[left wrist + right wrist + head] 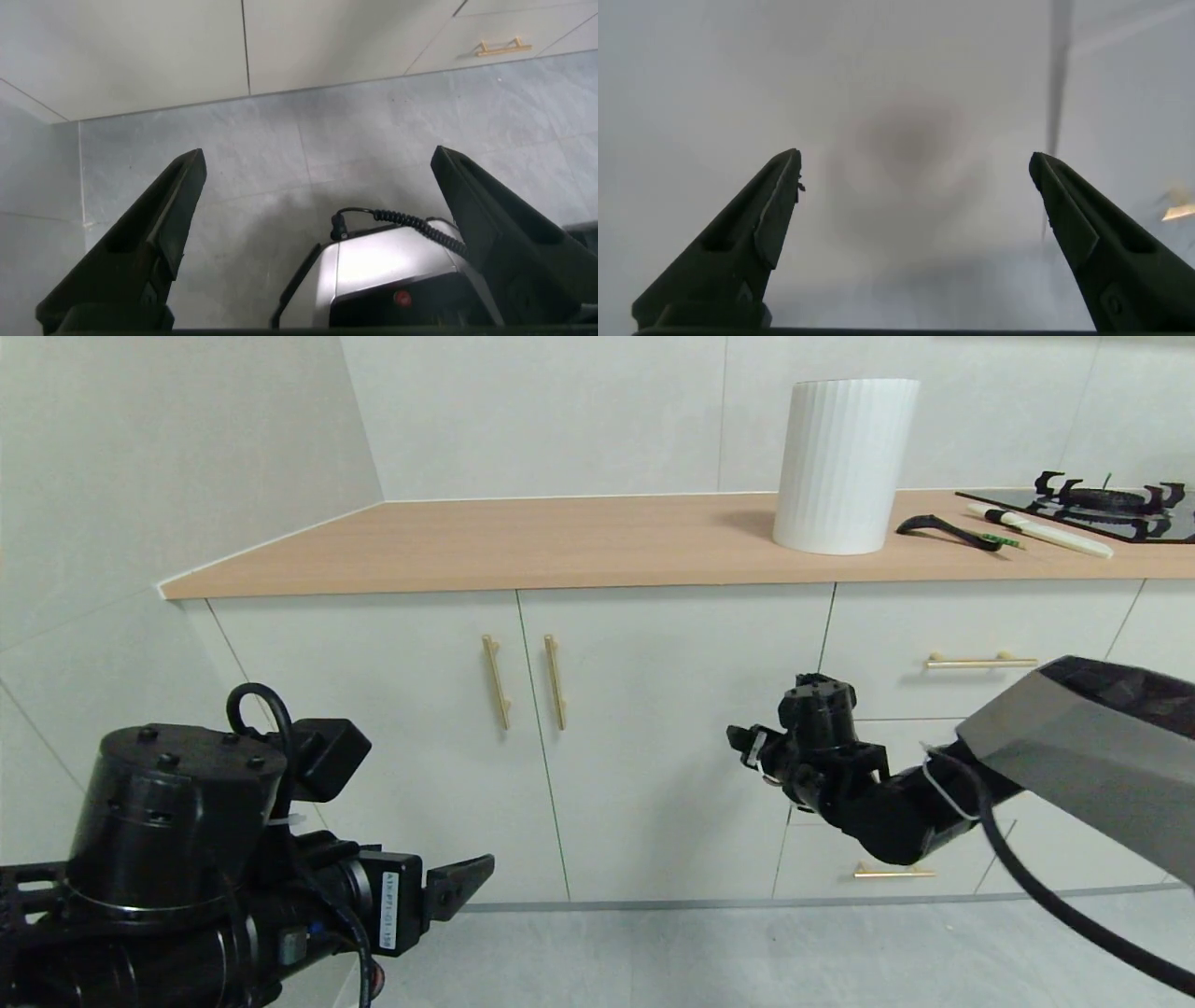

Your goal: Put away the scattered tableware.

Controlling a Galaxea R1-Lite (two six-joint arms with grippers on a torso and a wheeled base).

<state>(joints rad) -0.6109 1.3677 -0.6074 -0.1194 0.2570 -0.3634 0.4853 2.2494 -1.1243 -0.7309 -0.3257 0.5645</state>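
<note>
On the wooden counter (523, 541) stands a tall white ribbed holder (845, 467). Just right of it lie a black curved utensil (945, 530), a small green-handled piece (1005, 541) and a long white-handled utensil (1046, 534). My right gripper (747, 742) hangs below counter height, close in front of the pale cabinet door (906, 121); its fingers (747, 243) are spread wide and hold nothing. Low at the left, my left gripper (457, 887) is over the grey floor (308, 159), open (318, 187) and empty.
A black gas hob (1106, 509) sits at the counter's far right. Cabinet doors with gold handles (523, 681) and drawers (980, 661) run below the counter. A wall (140, 523) closes off the left side. A drawer handle (500, 46) shows near the floor.
</note>
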